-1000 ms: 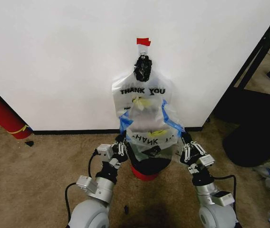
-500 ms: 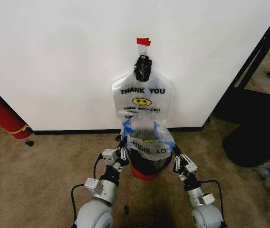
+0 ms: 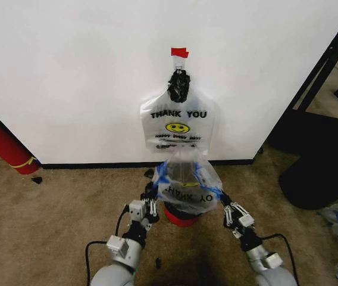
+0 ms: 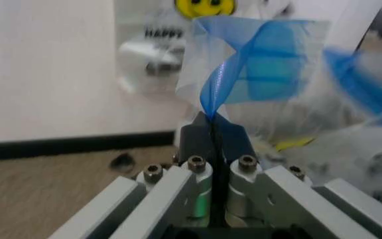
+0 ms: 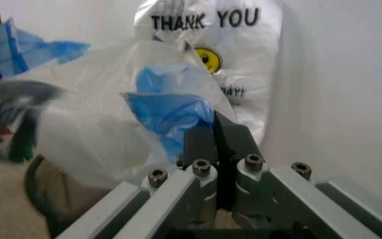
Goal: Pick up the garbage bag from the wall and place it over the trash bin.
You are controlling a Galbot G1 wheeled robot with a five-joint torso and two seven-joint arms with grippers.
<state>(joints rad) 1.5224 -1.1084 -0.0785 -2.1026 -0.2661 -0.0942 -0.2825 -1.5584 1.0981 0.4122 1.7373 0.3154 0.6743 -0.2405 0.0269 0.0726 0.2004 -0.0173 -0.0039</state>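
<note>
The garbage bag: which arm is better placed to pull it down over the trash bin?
Neither alone. The left gripper and right gripper each pinch a blue strip of the garbage bag, on opposite sides of the trash bin.

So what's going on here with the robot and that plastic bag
The robot holds the garbage bag between both arms, just over the trash bin in front of the wall. The left tool is shut on one blue strip of the bag, and the right tool is shut on another, so the bag is spread open above the bin. A second printed bag hangs on the wall behind.
</note>
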